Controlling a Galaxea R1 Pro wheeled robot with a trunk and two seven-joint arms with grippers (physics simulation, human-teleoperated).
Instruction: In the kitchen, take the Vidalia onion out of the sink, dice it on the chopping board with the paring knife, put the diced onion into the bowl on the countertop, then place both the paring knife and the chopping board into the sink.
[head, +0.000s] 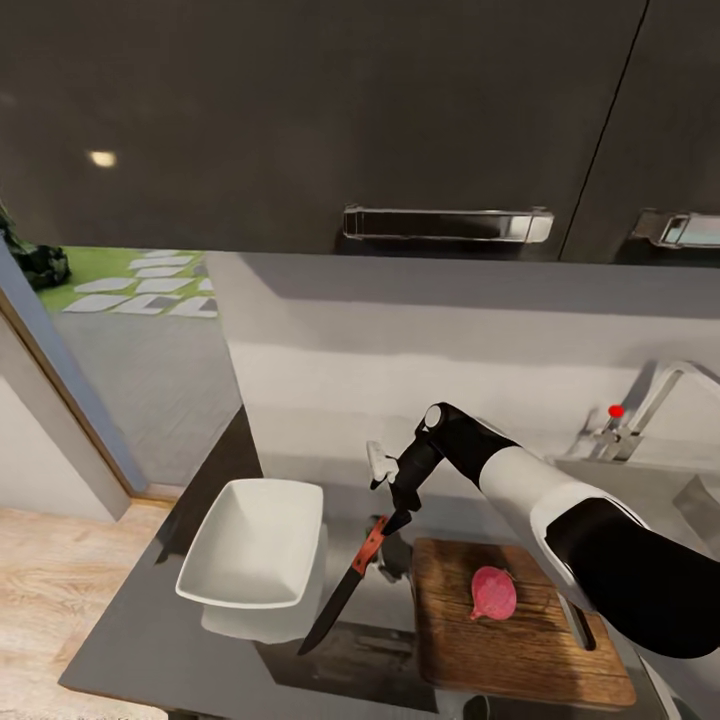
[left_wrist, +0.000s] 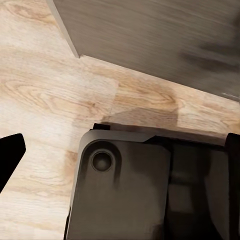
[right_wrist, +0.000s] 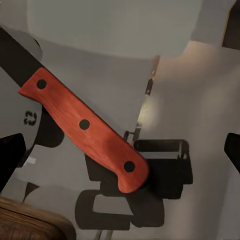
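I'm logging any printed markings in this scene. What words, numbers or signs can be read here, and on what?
One dark two-character mark, unreadable, on the countertop beside the paring knife.
No other text: none on the chopping board, bowl or upper cabinets.

The grey countertop (head: 150, 620) carries the white bowl (head: 255, 545), the chopping board (head: 520, 640) and, seemingly resting, the paring knife (head: 345, 590).

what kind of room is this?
A simulated home kitchen, most likely: a grey countertop under dark wall cabinets, a chrome tap at the right, and a chopping board with an onion on it, beside a paring knife and a white bowl.
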